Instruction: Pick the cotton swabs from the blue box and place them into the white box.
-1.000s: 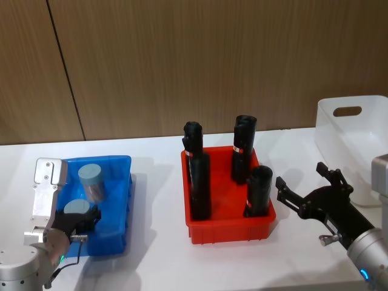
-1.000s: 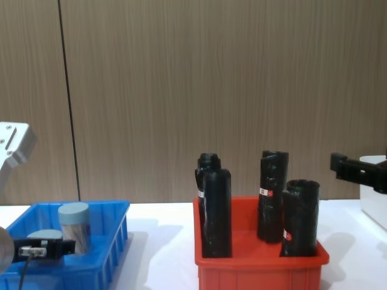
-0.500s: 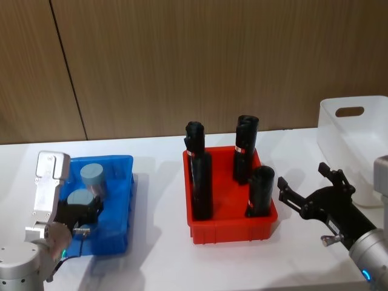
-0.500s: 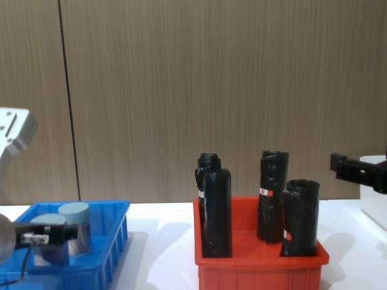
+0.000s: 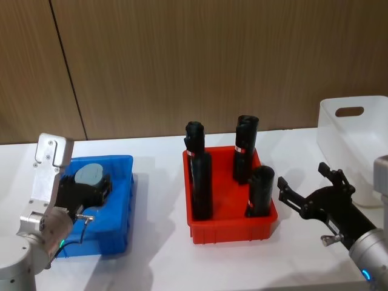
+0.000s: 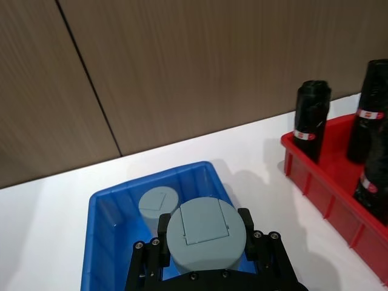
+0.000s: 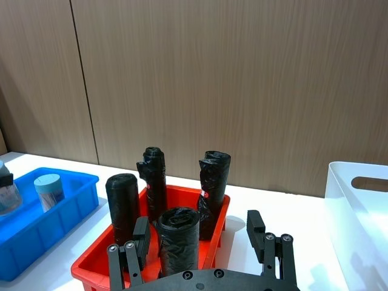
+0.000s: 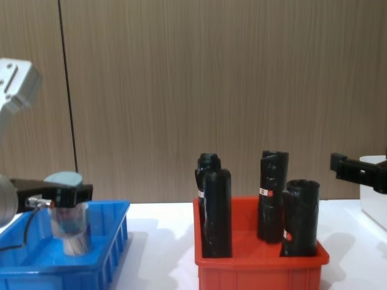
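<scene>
The left gripper (image 5: 86,185) is clamped on 1 cotton swab tub (image 6: 205,233) over the blue box (image 5: 118,212), seemingly lifted off its floor. A 2nd tub (image 6: 155,206) stands inside that box. The right gripper (image 5: 301,176) hovers with fingers spread beside the red bin (image 5: 233,227), near the white box (image 5: 357,130).

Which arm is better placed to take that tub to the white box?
Probably left: the left end effector grips the tub above the blue box. The right end effector, nearer the white box, is open and empty.
</scene>
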Robot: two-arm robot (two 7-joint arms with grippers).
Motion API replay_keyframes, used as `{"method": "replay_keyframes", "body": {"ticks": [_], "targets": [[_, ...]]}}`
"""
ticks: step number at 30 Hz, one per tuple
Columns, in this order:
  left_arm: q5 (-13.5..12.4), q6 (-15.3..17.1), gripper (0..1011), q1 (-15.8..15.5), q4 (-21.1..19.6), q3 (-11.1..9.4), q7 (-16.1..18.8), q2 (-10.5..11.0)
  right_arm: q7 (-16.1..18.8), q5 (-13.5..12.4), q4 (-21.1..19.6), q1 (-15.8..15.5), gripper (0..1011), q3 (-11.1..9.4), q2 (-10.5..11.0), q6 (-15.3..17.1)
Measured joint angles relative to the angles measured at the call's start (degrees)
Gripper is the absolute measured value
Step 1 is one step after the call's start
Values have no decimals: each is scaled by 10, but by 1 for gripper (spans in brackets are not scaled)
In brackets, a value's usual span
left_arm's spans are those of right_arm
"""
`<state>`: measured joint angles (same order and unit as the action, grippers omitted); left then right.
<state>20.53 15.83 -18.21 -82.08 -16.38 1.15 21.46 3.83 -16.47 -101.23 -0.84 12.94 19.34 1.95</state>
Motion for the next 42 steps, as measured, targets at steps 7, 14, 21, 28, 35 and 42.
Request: {"method": "replay_keyframes", "body": {"ticks": [7,14,21,28,35,42], "targets": [[0,-5,660,11,-37,4,-49,15,0,0,0,0,1002,0,0,0],[9,-8,660,16,-58,8,-103,25,0,0,0,0,1002,0,0,0],[19,-8,660,17,-68,10,-158,33,0,0,0,0,1002,0,0,0],[30,-9,660,11,-70,10,-225,37,0,0,0,0,1002,0,0,0],[38,-9,660,2,-62,8,-283,38,0,0,0,0,1002,0,0,0],[48,-13,660,-13,-42,3,-358,35,0,0,0,0,1002,0,0,0]]}}
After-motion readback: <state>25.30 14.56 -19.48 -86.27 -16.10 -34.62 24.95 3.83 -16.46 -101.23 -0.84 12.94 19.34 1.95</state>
